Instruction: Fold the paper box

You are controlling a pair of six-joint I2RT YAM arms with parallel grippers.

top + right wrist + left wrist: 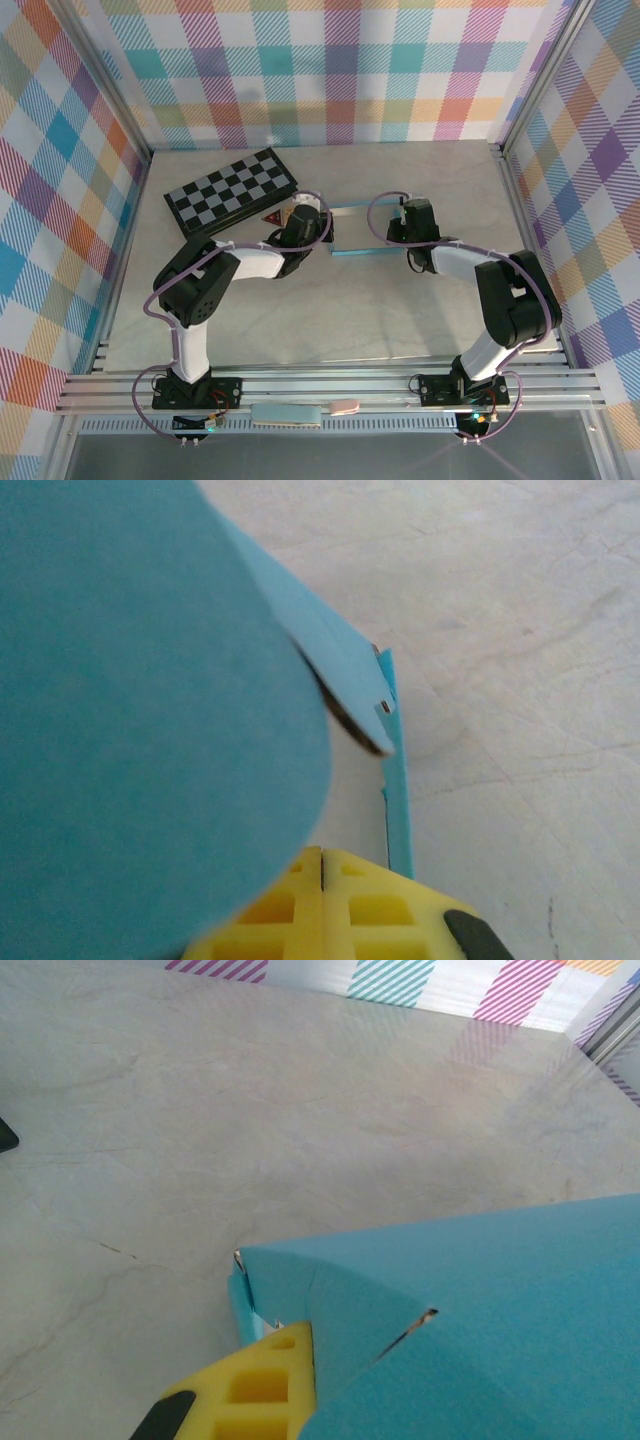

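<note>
The paper box (355, 250) is turquoise card lying mid-table between my two grippers, its inside paler. My left gripper (305, 222) is at the box's left end and my right gripper (408, 222) at its right end. In the left wrist view a folded turquoise corner with a slit (420, 1300) lies over the left gripper (310, 1332), leaving one yellow finger (250, 1390) showing beside the card's edge. In the right wrist view the right gripper (322, 855) has its yellow fingers pressed together with nothing between them. A rounded turquoise flap (150, 700) hangs over it on the left.
A black-and-grey checkerboard (230, 190) lies at the back left, close behind the left arm, with a small reddish-brown object (272, 218) beside it. Plaid walls enclose three sides. An aluminium rail (330, 385) runs along the near edge. Bare marble-look tabletop (330, 310) spreads in front of the box.
</note>
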